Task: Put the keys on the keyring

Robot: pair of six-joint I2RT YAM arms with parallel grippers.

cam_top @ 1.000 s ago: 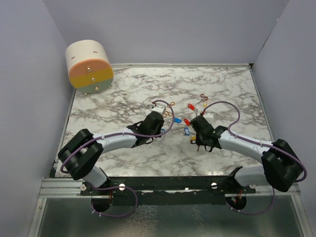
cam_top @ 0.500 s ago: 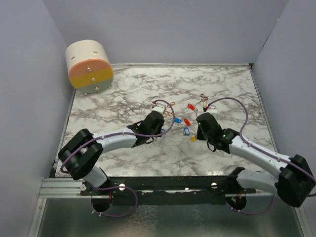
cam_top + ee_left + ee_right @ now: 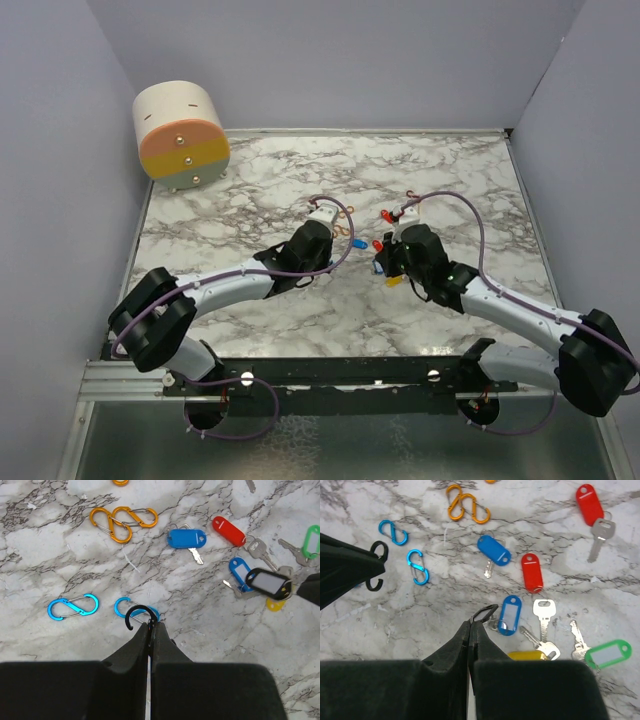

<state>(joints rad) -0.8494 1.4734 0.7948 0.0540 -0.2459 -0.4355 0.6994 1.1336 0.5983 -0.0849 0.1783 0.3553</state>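
**Clip and tag in hand, nothing threaded yet**

Left wrist view: the left gripper (image 3: pixel 150 630) is clenched on a thin black wire hook (image 3: pixel 136 615). I take this for the keyring. Its open curl stands clear of the veined marble table (image 3: pixel 60 560) and carries nothing. The keys (image 3: pixel 228 530) lie loose from 1 to 3 o'clock of it: glossy rounded plastic tags in red, blue, yellow and green, on small dull silver blades. At 3 o'clock a black-framed tag (image 3: pixel 269 582) with a pale window sits at the right gripper's tip. I cannot tell whether a key hangs from it.

Right wrist view: the right gripper (image 3: pixel 470 627) is pinched shut on that tag, seen here edge-on as a slim black strip. A blue windowed tag (image 3: pixel 509 615) lies just beside it at 3 o'clock. Shiny orange figure-eight clips (image 3: pixel 467 505) lie at 12 o'clock and blue ones (image 3: pixel 417 566) at 10 o'clock.

Top view: both arms meet mid-table over the scatter. A smooth drum-shaped box (image 3: pixel 182 135), banded cream, orange and grey-green, stands at 10 o'clock, well apart.

By my reading, the task is barely begun: every key remains to be threaded.
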